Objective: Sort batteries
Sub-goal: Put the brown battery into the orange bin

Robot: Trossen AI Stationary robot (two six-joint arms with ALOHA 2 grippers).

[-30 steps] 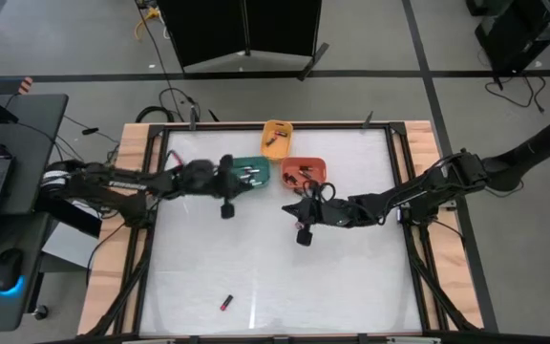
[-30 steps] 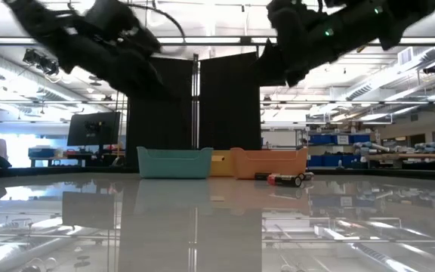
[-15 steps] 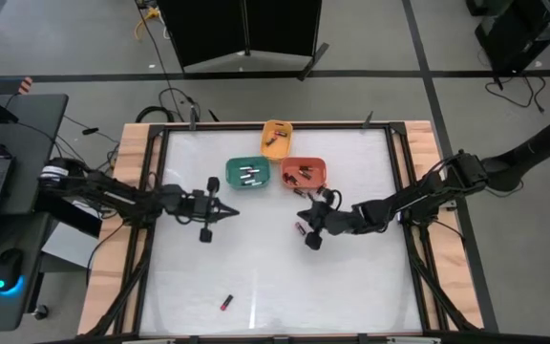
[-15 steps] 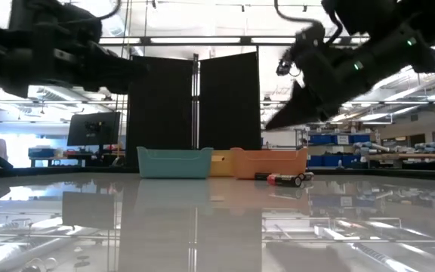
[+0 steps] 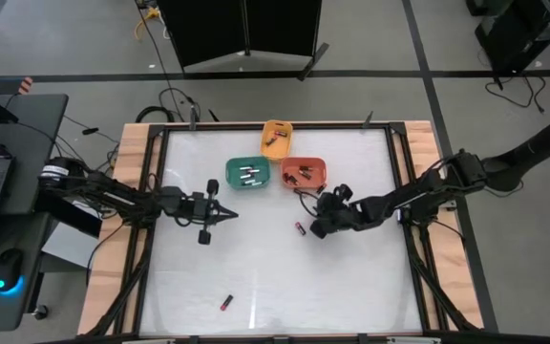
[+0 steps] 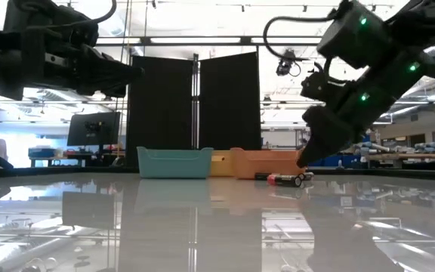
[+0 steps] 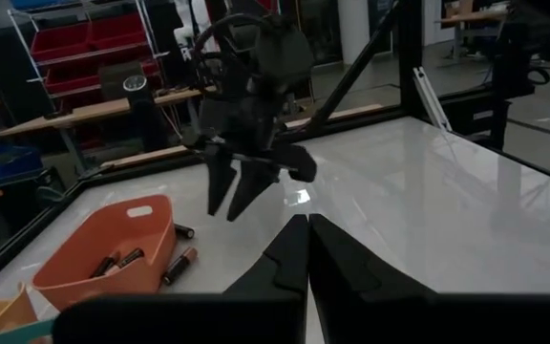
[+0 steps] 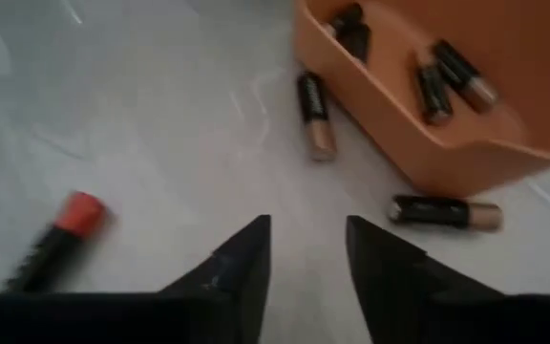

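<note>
My right gripper (image 5: 315,226) hangs open just above the table in front of the orange bin (image 5: 304,171), fingers pointing down (image 8: 304,244). Nothing is between its fingers. A red-tipped dark battery (image 8: 55,239) lies on the table beside it (image 5: 300,227). Two dark, copper-ended batteries (image 8: 315,115) (image 8: 445,212) lie against the orange bin's wall, and several more lie inside it. The green bin (image 5: 247,173) and the yellow bin (image 5: 276,137) also hold batteries. My left gripper (image 5: 222,212) is shut and empty, held level above the table's left half, pointing at the right gripper (image 7: 246,186).
One red and black battery (image 5: 225,303) lies alone near the table's front edge. The three bins stand together at the back middle. A raised frame (image 5: 399,172) runs around the white table top. Bare white surface lies between the two grippers and toward the front.
My left gripper has drawn back from over the green bin toward the table's left and near side and stays shut. My right gripper has dropped from high above the table to just over it, in front of the orange bin, and has opened.
</note>
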